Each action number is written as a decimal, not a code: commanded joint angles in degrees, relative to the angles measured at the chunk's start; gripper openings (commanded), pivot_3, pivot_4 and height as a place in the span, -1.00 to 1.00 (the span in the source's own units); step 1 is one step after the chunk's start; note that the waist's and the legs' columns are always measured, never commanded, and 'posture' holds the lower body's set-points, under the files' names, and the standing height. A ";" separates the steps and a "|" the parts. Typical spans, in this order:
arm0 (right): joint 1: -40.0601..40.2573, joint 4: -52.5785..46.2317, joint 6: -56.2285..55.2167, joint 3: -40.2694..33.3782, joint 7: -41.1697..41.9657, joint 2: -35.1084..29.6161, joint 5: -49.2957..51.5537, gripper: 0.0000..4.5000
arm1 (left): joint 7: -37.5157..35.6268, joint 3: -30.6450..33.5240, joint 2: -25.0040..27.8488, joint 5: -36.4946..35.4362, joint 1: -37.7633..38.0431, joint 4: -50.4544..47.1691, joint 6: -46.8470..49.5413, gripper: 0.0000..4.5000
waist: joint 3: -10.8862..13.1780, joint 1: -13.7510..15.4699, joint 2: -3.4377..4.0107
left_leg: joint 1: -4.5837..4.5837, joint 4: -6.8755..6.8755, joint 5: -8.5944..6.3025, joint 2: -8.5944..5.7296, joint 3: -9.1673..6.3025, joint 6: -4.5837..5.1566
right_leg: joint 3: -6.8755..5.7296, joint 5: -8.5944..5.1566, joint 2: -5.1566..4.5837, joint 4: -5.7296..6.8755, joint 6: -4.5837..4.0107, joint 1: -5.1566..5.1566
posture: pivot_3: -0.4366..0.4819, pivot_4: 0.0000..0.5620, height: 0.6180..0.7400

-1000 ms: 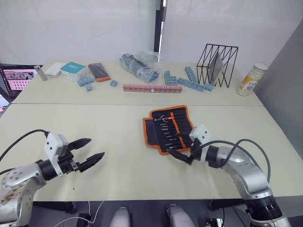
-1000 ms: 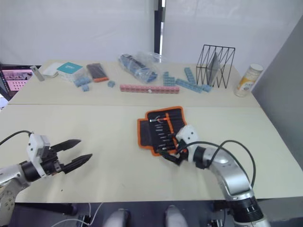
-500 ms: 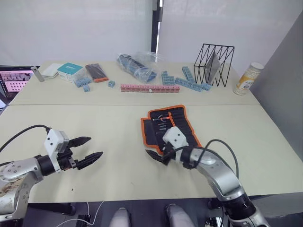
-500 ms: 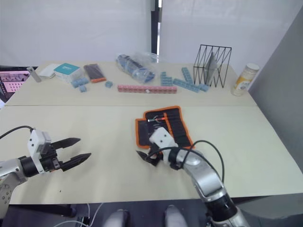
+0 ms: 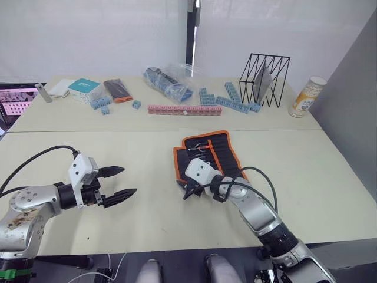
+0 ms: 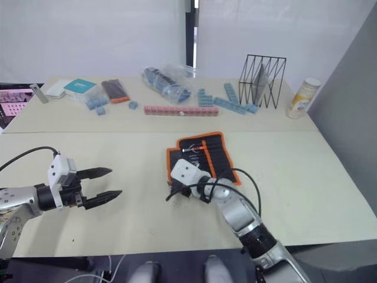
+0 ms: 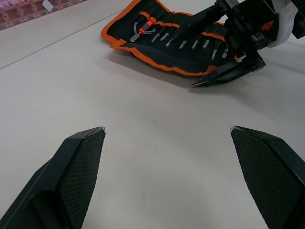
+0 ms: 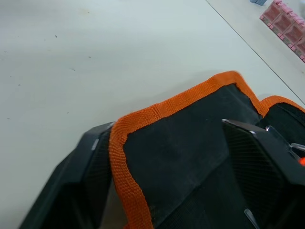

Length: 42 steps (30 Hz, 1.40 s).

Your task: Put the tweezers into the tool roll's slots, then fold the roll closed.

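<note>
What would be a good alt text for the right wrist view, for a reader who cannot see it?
The black fabric tool roll with orange trim lies between the right gripper's two black fingers, one finger under its orange-edged corner and one above its inner face. Pale table surface stretches beyond, with pink blocks at the far edge.

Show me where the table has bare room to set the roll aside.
Bare table lies between the left gripper and the tool roll, and again right of the roll. The far edge is crowded: blue blocks, pink strip, wire rack.
</note>
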 commanded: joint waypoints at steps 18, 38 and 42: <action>5.14 -10.49 -0.76 -6.23 13.77 -6.66 8.46 -0.99 | -14.71 -14.50 1.93 8.48 -18.94 15.46 -12.89 1.00 | 0.00 0.18 0.00 | -0.05 0.05 0.00 -0.03 -0.03 0.00 | -0.02 0.02 0.01 0.02 0.04 0.03 | -0.05 -0.47 0.95; 17.17 -26.77 8.58 -12.02 12.90 -13.75 15.55 -0.99 | -20.30 -33.92 -20.39 31.15 -52.86 64.16 -57.84 1.00 | -0.01 1.48 -0.03 | -0.20 0.44 0.01 -0.13 -0.12 0.02 | 0.10 0.14 0.06 0.02 0.28 0.16 | -0.05 -0.47 0.95; 18.12 -27.10 9.03 -12.08 11.41 -14.00 15.15 -1.00 | -19.61 -33.27 -24.24 31.32 -55.34 68.71 -58.93 0.74 | -0.01 1.51 -0.03 | -0.21 0.44 0.01 -0.13 -0.16 0.02 | 0.09 0.15 0.06 0.06 0.29 0.15 | -0.05 -0.47 0.95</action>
